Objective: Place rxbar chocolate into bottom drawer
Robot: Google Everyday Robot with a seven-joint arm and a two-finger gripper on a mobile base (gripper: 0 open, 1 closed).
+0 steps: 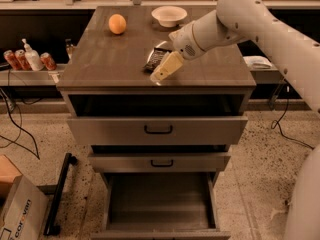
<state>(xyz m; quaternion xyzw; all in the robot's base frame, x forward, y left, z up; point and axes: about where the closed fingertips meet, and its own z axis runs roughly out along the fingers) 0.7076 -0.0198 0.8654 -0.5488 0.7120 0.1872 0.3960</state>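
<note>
The rxbar chocolate [154, 59], a flat black-wrapped bar, lies on the grey cabinet top [110, 59] near its middle. My gripper [163, 70] reaches in from the right and hovers at the bar's right front side, its pale fingers [168, 66] pointing down-left over the top's front part. The bar is partly hidden behind the fingers. The bottom drawer [160, 204] is pulled out below, its plain grey floor showing, with nothing in it.
An orange [117, 24] and a white bowl [169, 15] sit at the back of the cabinet top. The top drawer [158, 129] and middle drawer [161, 161] stand partly pulled out. A cardboard box [17, 214] is on the floor at left.
</note>
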